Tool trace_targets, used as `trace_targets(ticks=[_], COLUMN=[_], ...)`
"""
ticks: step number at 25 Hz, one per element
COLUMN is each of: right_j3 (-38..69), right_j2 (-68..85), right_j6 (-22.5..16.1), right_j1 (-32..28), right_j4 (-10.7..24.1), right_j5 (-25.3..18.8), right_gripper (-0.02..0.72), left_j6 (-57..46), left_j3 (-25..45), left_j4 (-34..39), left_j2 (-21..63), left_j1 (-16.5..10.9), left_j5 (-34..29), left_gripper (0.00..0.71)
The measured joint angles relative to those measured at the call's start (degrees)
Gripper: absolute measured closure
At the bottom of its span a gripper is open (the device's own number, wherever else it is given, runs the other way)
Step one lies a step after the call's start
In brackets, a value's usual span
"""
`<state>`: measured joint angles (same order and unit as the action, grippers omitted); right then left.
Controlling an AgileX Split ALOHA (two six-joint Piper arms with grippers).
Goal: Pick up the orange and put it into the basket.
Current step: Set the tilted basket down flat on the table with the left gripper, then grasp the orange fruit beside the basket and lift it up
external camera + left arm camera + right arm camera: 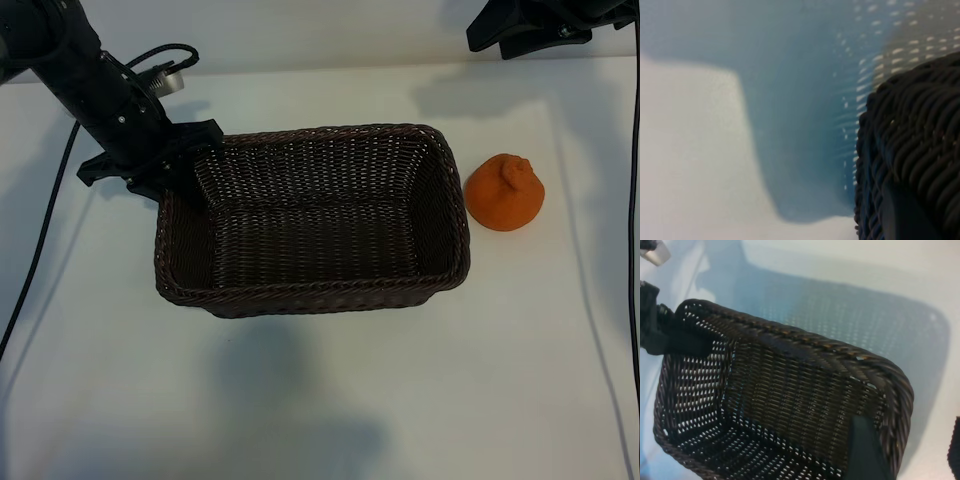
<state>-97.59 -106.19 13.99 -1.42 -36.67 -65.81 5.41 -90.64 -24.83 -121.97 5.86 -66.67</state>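
The basket [312, 218] sits on the white counter [320, 400], roughly midway between the near and far edges and a little toward the left edge. It lies lengthwise, its long sides parallel to the near edge, and its woven floor holds nothing. In the right wrist view the basket [790, 390] fills most of the picture, its braided rim and sloping walls plain to see.

The orange [505, 192] rests on the counter just beside the basket's right end, apart from the rim, with its bumpy knob up.

The left gripper [165, 165] is at the basket's far left corner, its jaws narrowly parted and set astride the rim there; the wicker [912, 150] lies right up against it in the left wrist view, and the jaws appear closed on the basket's edge.

The right gripper [530, 25] hangs over the far right corner of the counter, well apart from the orange and the basket. Its jaws stand about half open and hold nothing.
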Motion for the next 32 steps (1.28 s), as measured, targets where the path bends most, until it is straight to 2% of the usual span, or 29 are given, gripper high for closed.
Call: trace_targets(ticks=[12, 14, 17, 21, 26, 32], right_j3=[0.00, 0.00, 0.00, 0.00, 0.00, 0.00], right_j2=[0.00, 0.00, 0.00, 0.00, 0.00, 0.00], right_j6=[0.00, 0.00, 0.00, 0.00, 0.00, 0.00], right_j1=[0.00, 0.00, 0.00, 0.00, 0.00, 0.00], right_j4=[0.00, 0.00, 0.00, 0.00, 0.00, 0.00], right_j5=[0.00, 0.00, 0.00, 0.00, 0.00, 0.00], right_gripper=[0.295, 0.295, 0.295, 0.295, 0.295, 0.295], left_j6=[0.00, 0.00, 0.00, 0.00, -0.24, -3.13], left_j3=[0.00, 0.00, -0.04, -0.04, -0.60, -3.99], left_j4=[-0.07, -0.27, -0.88, -1.42, -1.24, 4.12], left_j2=[-0.59, -0.59, -0.59, -0.59, -0.59, 0.56], left_j1=[0.00, 0.00, 0.00, 0.00, 0.00, 0.00], left_j5=[0.00, 0.00, 0.00, 0.03, 0.03, -0.49], left_gripper=[0.533, 0.499, 0.395, 0.298, 0.269, 0.266])
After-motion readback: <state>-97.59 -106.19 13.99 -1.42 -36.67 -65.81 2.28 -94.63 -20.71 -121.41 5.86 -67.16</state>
